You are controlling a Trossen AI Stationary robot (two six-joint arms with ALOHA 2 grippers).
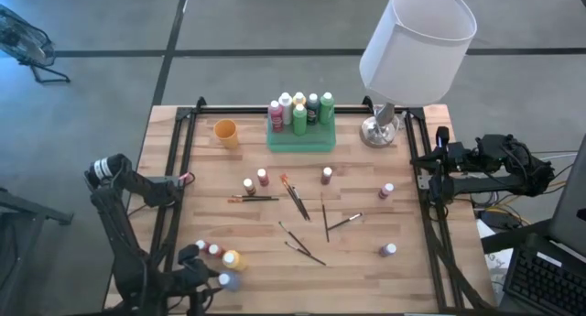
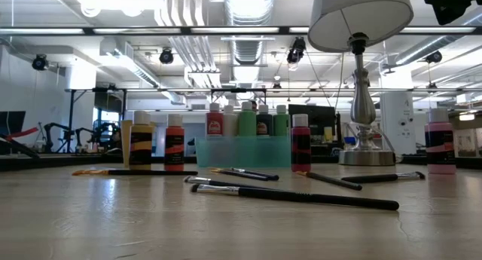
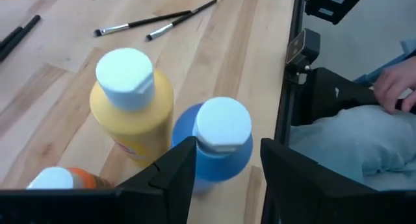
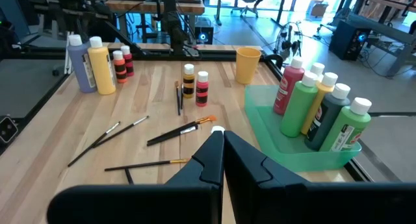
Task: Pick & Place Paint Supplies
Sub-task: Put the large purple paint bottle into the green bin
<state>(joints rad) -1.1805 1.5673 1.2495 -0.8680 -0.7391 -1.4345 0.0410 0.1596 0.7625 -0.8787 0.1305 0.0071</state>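
Left claw hangs open around the blue bottle at the surface's near-left corner (yellow bottle touching beside it); close squarely below the cap. Right claw waits closed.

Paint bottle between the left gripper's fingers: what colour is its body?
Blue, with a pale cap; it shows best in the left wrist view.

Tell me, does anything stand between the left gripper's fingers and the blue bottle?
Nothing visible does. The left gripper is open with the blue bottle already between its fingers. The yellow bottle stands right beside the blue one and could be nudged.
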